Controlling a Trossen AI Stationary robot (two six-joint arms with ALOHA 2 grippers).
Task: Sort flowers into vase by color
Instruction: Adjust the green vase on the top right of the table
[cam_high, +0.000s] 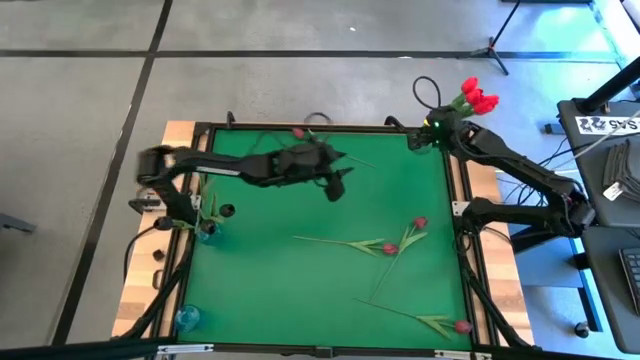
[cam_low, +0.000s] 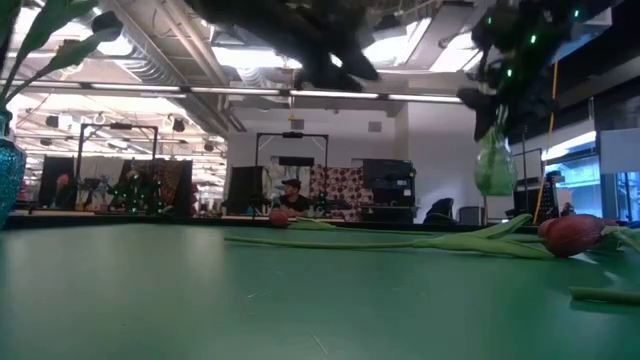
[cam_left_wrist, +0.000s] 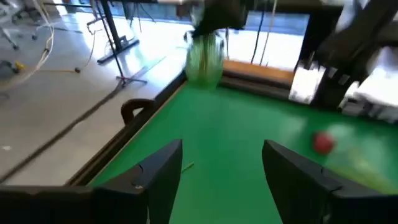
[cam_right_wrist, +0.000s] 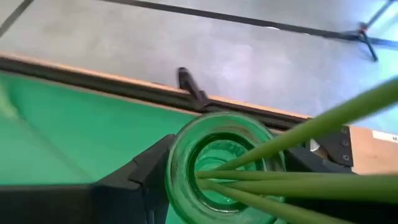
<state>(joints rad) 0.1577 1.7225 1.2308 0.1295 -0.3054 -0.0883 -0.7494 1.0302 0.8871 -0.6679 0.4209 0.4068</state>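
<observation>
Green felt covered the table (cam_high: 300, 290). Near its far right corner the right gripper (cam_right_wrist: 214, 186) clasped a green glass vase (cam_right_wrist: 217, 165) holding red flowers (cam_high: 478, 97). Toward mid-table the left gripper (cam_left_wrist: 221, 180) hovered, fingers spread, seemingly empty. Loose tulips (cam_high: 390, 247) lay nearer the table's right edge.

More than one printed marking shows: in the high view, a white label (cam_high: 603, 123) lying on the dark stand at the right edge of the scene, beyond the table, carries dark characters. They look like a short code of letters and digits, but they are too small to read with confidence. No legible text, brand, number or sign appears in the low view or the left wrist view; the right wrist view shows a white label with a letter like "M" at its right edge.
</observation>
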